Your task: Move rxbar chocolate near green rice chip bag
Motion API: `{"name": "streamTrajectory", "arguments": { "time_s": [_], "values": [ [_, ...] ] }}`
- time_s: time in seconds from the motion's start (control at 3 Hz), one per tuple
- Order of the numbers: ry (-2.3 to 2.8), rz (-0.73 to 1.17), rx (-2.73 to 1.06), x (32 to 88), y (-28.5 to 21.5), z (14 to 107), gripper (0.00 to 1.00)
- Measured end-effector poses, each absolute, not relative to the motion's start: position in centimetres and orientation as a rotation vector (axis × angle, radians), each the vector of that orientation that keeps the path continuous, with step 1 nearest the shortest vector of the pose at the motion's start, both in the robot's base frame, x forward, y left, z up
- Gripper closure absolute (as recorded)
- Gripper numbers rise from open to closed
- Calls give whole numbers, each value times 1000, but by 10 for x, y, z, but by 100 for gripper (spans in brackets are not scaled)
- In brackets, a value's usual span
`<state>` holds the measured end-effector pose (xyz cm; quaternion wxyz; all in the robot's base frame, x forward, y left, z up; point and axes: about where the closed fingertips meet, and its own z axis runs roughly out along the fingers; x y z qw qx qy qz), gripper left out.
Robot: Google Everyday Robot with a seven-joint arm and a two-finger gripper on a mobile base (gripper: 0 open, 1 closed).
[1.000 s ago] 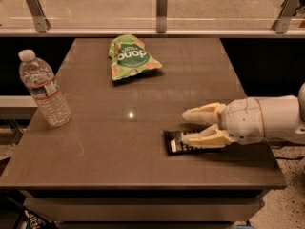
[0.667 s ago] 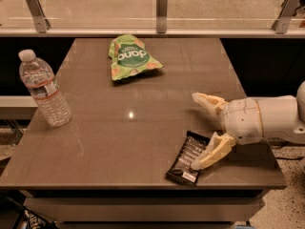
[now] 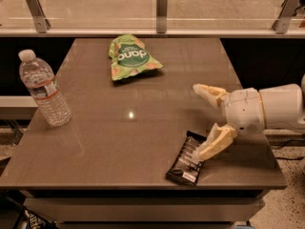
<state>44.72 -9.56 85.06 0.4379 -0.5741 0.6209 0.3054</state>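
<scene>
The rxbar chocolate point(image 3: 188, 160), a flat black wrapper with white lettering, lies near the table's front right edge, turned at a slant. My gripper point(image 3: 199, 122) comes in from the right and stands open wide. Its lower finger point(image 3: 213, 143) rests at the bar's right end; the upper finger point(image 3: 206, 92) is well above and apart from it. The green rice chip bag point(image 3: 130, 57), light green with a dark round logo, lies at the far middle of the table, far from the bar.
A clear plastic water bottle point(image 3: 44, 90) stands upright near the table's left edge. The brown table point(image 3: 119, 128) has a glass rail with metal posts point(image 3: 162, 4) behind it. The table's front edge is just below the bar.
The gripper has opened wide and the bar has swung from lying across to a slant, its near end closer to the front edge. Since 0.7 s ago little has moved.
</scene>
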Motion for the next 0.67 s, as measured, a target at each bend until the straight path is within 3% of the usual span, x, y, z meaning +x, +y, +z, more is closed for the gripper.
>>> {"name": "streamTrajectory", "arguments": {
  "time_s": [0.67],
  "values": [
    [1622,575,-1386,482,-107,935,0]
  ]
}}
